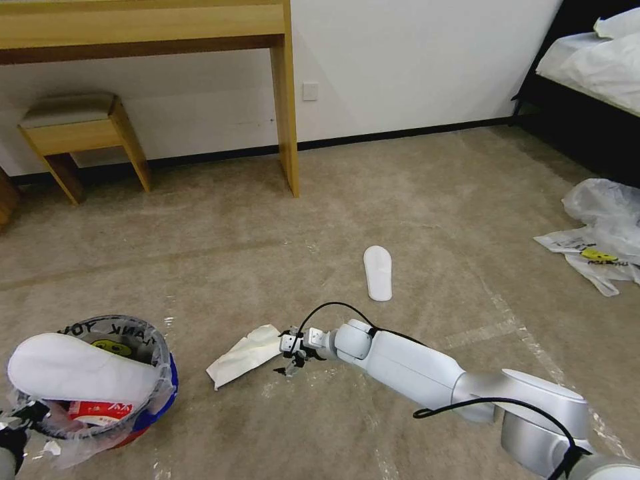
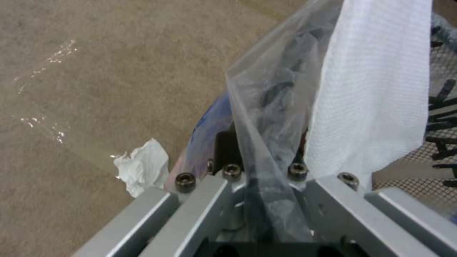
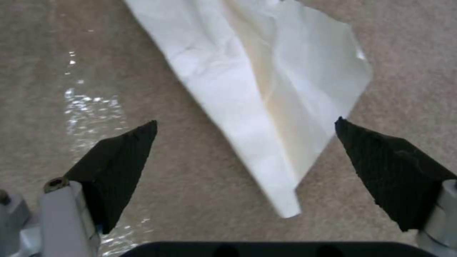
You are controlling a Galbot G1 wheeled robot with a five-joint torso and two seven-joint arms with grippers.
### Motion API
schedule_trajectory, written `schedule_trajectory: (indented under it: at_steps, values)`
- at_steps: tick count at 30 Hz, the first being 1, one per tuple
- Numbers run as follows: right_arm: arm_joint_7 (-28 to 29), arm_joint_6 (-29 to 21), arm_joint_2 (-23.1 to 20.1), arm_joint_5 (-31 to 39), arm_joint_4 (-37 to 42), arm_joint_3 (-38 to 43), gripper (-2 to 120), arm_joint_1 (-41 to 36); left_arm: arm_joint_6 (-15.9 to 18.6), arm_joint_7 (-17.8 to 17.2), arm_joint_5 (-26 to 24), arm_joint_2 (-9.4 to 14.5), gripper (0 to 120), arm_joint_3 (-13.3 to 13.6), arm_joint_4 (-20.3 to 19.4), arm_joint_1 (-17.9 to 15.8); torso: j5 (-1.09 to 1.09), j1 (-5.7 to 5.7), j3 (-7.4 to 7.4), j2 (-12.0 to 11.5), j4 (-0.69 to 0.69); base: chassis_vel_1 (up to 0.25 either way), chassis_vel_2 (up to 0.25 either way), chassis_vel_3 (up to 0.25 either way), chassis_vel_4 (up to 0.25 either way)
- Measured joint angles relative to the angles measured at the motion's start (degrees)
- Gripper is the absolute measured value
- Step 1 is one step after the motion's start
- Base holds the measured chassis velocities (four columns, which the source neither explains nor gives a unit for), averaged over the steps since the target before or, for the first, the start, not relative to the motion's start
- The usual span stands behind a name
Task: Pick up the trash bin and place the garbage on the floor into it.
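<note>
The red trash bin (image 1: 143, 417) with its blue band and clear liner hangs low at the near left. My left gripper (image 1: 23, 419) is shut on its rim and liner (image 2: 266, 117). A white slipper (image 1: 80, 372) lies across the bin's mouth, over red wrappers (image 1: 100, 413). On the floor (image 1: 413, 200), a creased white paper (image 1: 245, 355) lies just ahead of my right gripper (image 1: 291, 359). In the right wrist view that gripper (image 3: 245, 122) is open, and the paper's (image 3: 266, 89) narrow end lies between the fingers (image 3: 119, 164). A second slipper (image 1: 378, 272) lies farther out.
Clear plastic bags (image 1: 603, 233) lie at the right, by a dark bed (image 1: 587, 113). A wooden desk leg (image 1: 287, 113) and a stool (image 1: 80, 133) stand by the far wall. A small torn white scrap (image 2: 142, 169) lies on the carpet beside the bin.
</note>
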Motion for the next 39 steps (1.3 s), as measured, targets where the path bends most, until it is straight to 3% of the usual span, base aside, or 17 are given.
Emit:
schedule_trajectory:
  at_steps: [11,39]
  values:
    - [1.04,2.97,3.55,-0.04,-6.80,1.51,100,0.06,-0.06,0.07,-0.30,-0.33,1,-0.49,-0.49,0.52,0.00,0.00,0.00,0.00,0.00,0.000,0.000,0.000,0.000]
    - [1.82,5.45,8.66,1.99,-10.77,0.50,100,2.66,-0.18,0.13,-0.82,-0.87,1,-1.25,-1.80,1.10,0.00,0.00,0.00,0.00,0.00,0.000,0.000,0.000,0.000]
